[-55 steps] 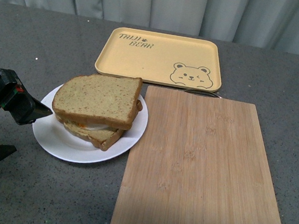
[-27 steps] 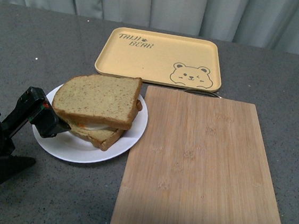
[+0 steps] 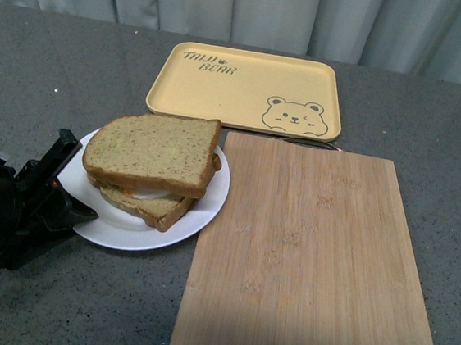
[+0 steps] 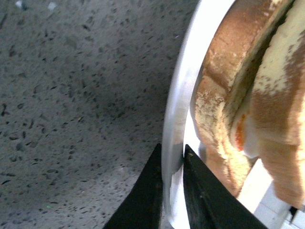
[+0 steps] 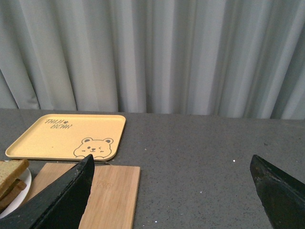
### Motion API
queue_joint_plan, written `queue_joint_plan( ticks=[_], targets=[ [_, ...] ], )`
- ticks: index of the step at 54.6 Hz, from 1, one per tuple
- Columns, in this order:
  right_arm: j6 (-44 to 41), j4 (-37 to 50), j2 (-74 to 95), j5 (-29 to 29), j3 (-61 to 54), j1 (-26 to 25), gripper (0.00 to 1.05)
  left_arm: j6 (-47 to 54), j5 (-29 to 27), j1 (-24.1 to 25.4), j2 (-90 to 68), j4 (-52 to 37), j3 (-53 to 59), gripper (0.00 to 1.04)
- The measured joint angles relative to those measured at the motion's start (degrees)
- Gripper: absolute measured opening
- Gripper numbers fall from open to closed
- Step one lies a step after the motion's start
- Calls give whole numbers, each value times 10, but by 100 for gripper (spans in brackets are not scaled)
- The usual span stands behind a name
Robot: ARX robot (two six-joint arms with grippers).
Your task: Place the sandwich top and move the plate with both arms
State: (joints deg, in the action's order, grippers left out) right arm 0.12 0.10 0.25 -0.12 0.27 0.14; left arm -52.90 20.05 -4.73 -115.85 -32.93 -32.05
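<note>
Front view. The sandwich top (image 3: 152,152) lies flat on the egg slice (image 3: 151,205). It is turned out of line with that slice and sits on the plate (image 3: 202,211). The plate rests on the grey table (image 3: 61,56), touching or just beside the near-left edge of the wooden board (image 3: 312,255). The yellow tray (image 3: 248,84) lies behind them. The left gripper (image 3: 69,197) is at the plate's left rim. The right arm does not show here.

Left wrist view. The two black fingers (image 4: 145,195) straddle the plate's rim (image 4: 178,95), one outside it and one inside. The white edge fills the narrow gap between them. I read the jaws as pinching the rim. The bread stack sits just inside the inner finger and does not touch it.

Right wrist view. The right gripper (image 5: 171,157) has its jaws spread wide with nothing between them. It looks over the board and tray toward the curtain (image 5: 152,52). It is well apart from the plate, which shows only as a sliver at the frame edge (image 5: 25,188).

Status. Placing the top looks done. For the plate move, the left hold is set and the right hold is not yet made. The plate has not been lifted.
</note>
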Motion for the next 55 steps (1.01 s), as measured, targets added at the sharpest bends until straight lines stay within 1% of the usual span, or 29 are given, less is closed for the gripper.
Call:
queue_joint_plan(
  ticks=[3,4,7,20,28,39,50,55],
  targets=[
    [0,0,0,0,0,0,95,-8,14,7,7,-12,2,4],
    [0,0,0,0,0,0,95,-8,16,8,10,-12,2,4],
    [0,0,0,0,0,0,95,-18,24,10,18,-19,8,4],
    [0,0,0,0,0,0,95,-103,59,16,61,-108,58,4],
    [0,0,0,0,0,0,95,-150,73,13,86,-139,57,4],
    [0,0,0,0,0,0,95,-183,52,-32,62,-116,-35,4],
    [0,0,0,0,0,0,95,-208,25,-73,-16,-86,-159,4],
    [0,0,0,0,0,0,95,-227,2,-88,-61,-72,-223,4]
  ],
)
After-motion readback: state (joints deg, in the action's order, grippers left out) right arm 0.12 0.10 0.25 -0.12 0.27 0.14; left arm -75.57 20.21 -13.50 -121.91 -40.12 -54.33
